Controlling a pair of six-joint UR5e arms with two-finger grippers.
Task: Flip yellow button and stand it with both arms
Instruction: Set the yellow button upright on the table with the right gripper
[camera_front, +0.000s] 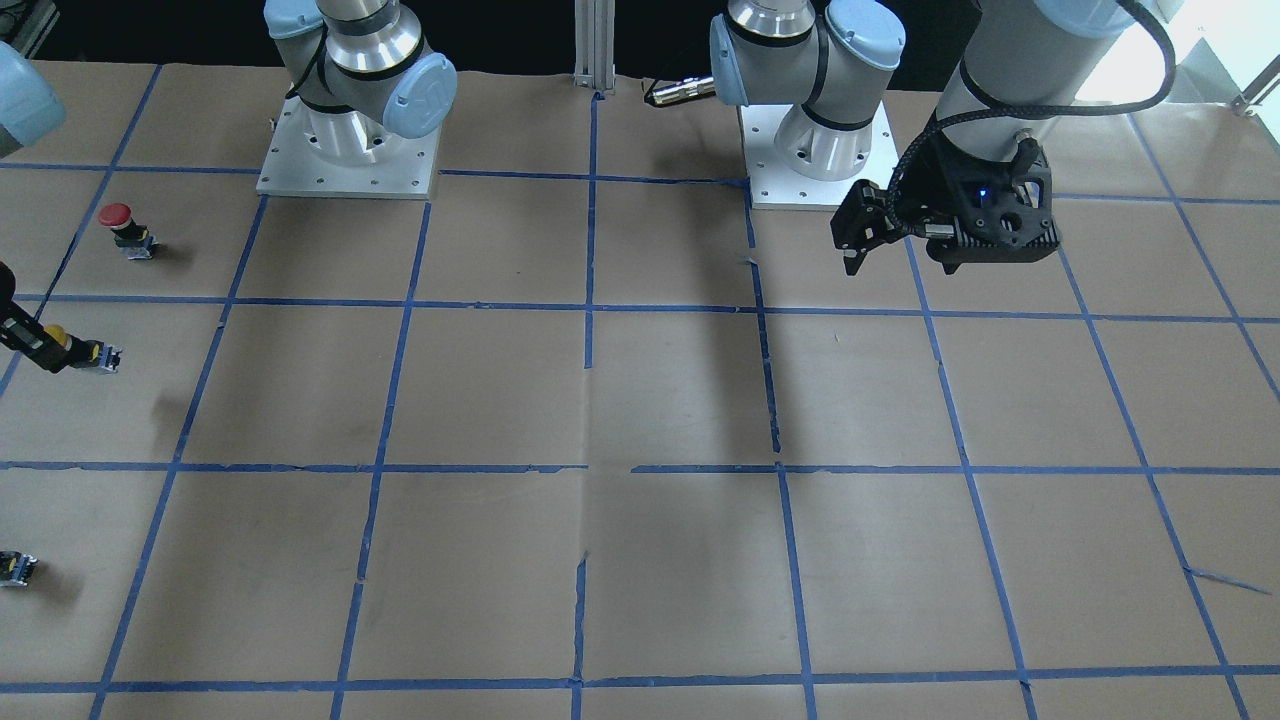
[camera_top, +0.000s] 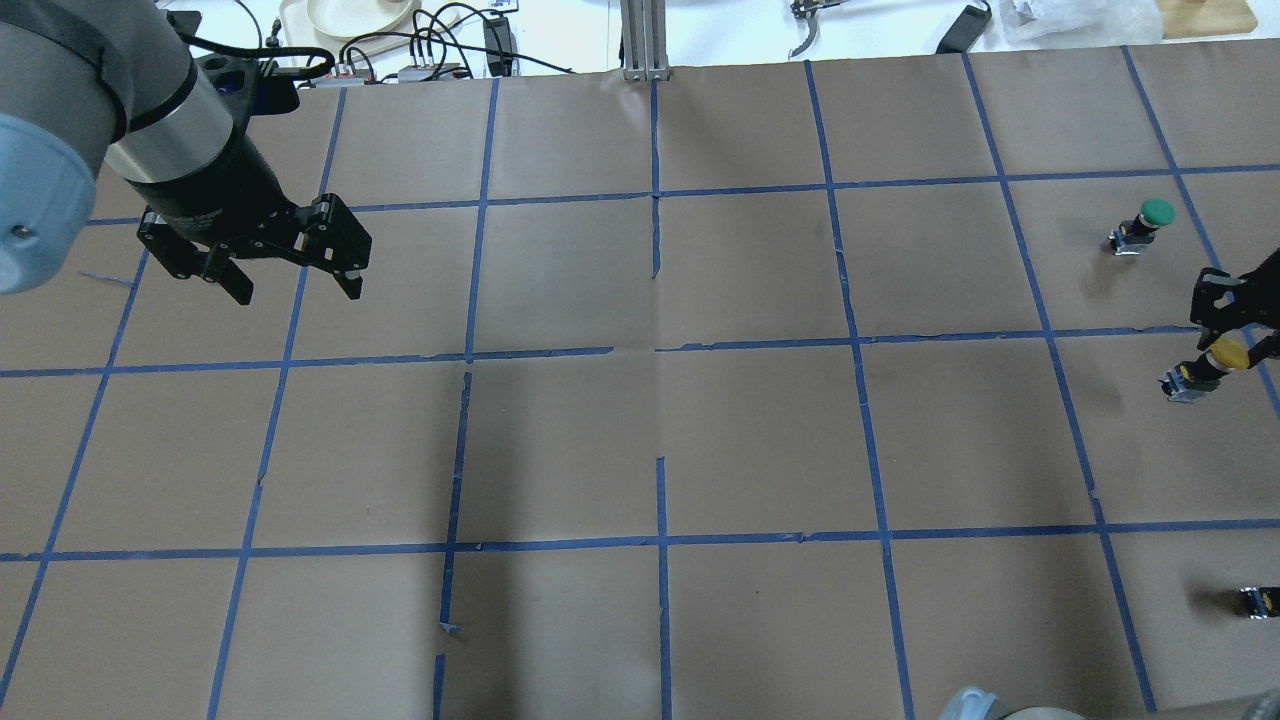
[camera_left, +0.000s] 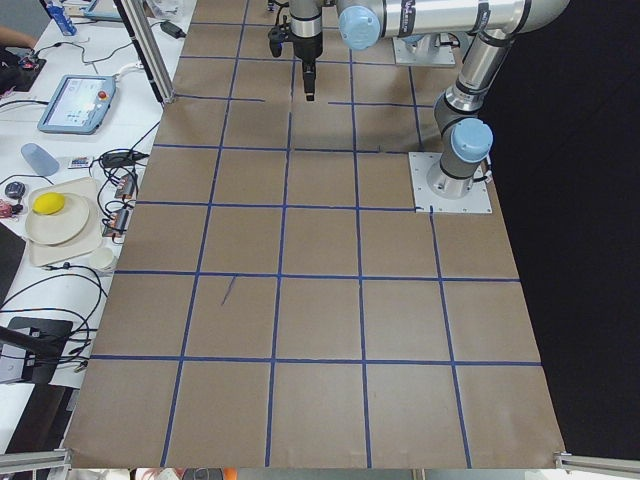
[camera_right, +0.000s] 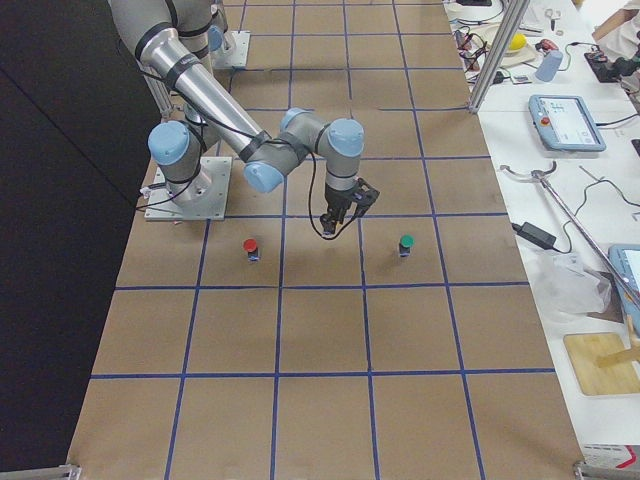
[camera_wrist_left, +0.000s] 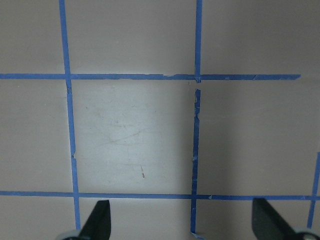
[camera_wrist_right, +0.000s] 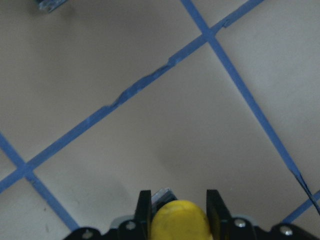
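Here, the grasp is made; the flip and the stand are not yet done.
We see the right claw (camera_wrist_right: 178, 196) clamped on the yellow button (camera_wrist_right: 179, 221) at its cap, over the robot's right half of the table (camera_top: 760, 440) and, judging by its detached shadow, raised off the surface. The left claw (camera_top: 298, 290) hangs spread wide and empty, well apart. We judge hand-over, turning and setting upright all undone.

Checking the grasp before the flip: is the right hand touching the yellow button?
Touching. In the right wrist view the yellow button sits pinched between the fingers of the right hand, no gap at either side.
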